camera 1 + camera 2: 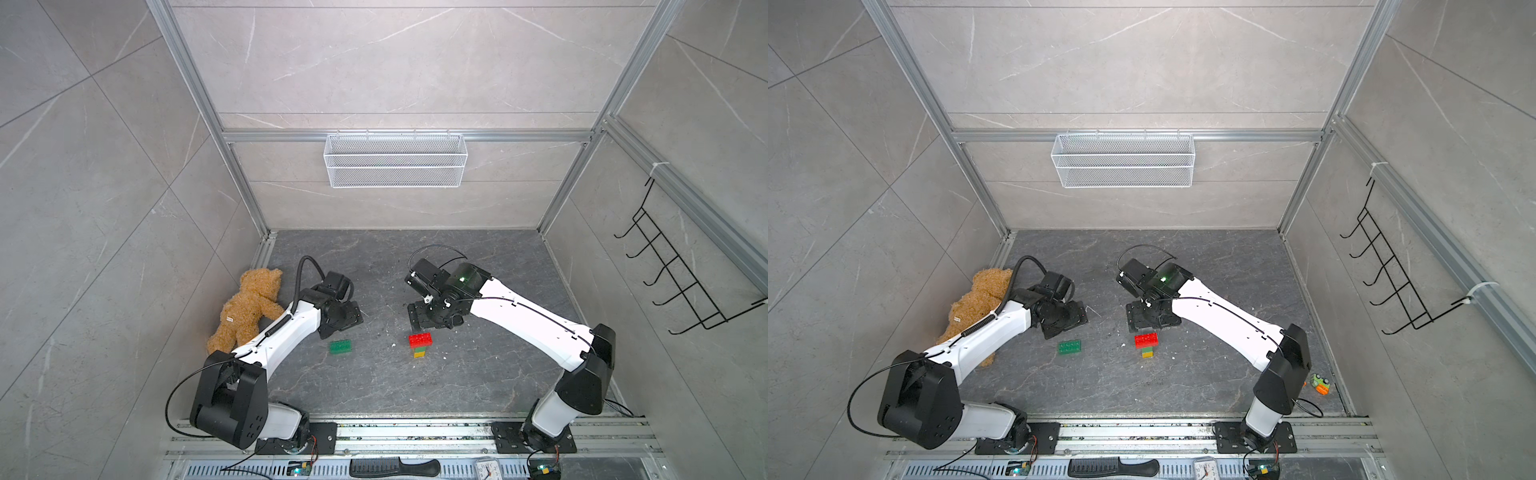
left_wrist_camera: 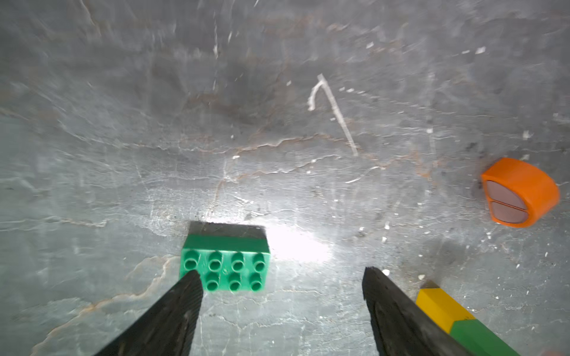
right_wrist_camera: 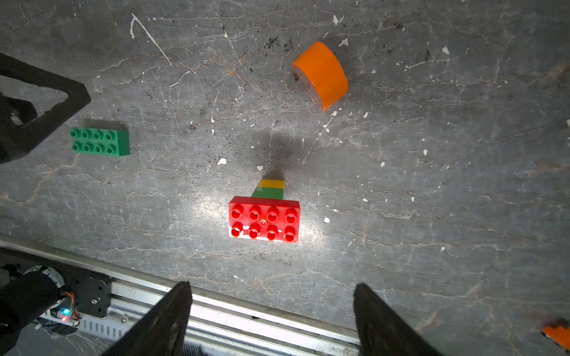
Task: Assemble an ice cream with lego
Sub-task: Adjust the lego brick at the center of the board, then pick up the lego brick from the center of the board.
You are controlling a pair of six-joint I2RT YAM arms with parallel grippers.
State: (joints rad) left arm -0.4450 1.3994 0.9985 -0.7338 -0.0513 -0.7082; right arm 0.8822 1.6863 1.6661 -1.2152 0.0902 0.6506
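Left gripper (image 2: 280, 274) and right gripper (image 3: 273, 288) gape empty; glossy studded green plastic brick (image 2: 225, 262) lies left of red-topped brick stack (image 3: 264, 218).

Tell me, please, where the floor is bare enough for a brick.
The widest bare patch lies between the green brick, the red stack and the front rail. The floor by the back wall is free. The gap between brick and stack is narrower. Around the stack it is crowded: the orange cap and right tool are close.
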